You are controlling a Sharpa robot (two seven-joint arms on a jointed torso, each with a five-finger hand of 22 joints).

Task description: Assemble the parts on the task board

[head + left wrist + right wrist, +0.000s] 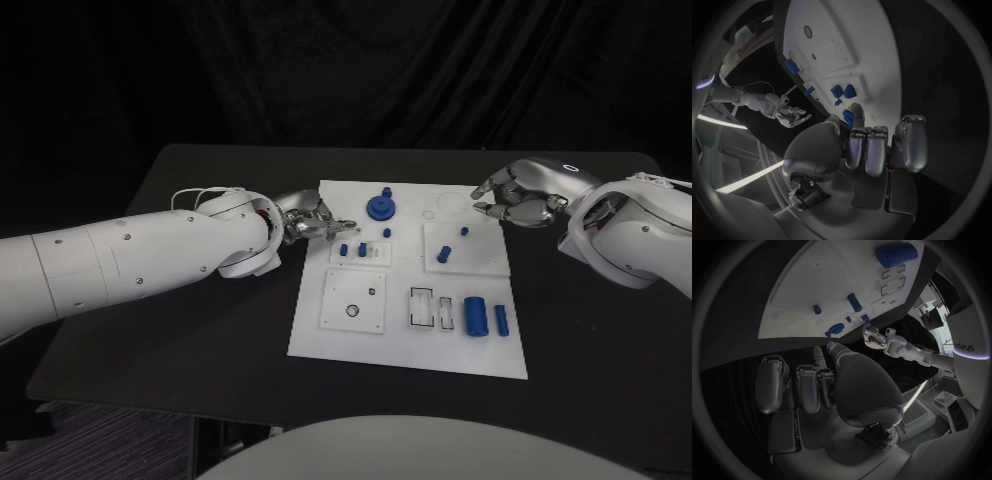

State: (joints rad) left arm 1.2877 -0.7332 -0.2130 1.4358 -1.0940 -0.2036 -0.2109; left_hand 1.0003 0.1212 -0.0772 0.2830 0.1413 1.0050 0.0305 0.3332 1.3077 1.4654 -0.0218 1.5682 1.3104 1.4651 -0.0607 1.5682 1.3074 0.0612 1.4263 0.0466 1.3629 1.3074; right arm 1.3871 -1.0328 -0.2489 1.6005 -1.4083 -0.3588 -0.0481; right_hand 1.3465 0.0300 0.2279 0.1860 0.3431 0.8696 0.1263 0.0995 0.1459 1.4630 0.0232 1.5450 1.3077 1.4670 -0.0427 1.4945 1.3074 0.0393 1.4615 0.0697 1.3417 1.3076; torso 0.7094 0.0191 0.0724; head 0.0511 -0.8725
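Reaching: left hand (306, 222) is placed at the board's (408, 350) left edge, nearest the small blue pegs (345, 249).
Hands: nothing is held (both with fingers apart); right hand (522, 197) is kept over the far right corner.

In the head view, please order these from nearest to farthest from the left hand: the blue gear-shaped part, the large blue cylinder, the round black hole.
1. Blue gear-shaped part, far end of the board, beside the left hand.
2. Round black hole, board's left side, nearer the robot.
3. Large blue cylinder, near-right area.
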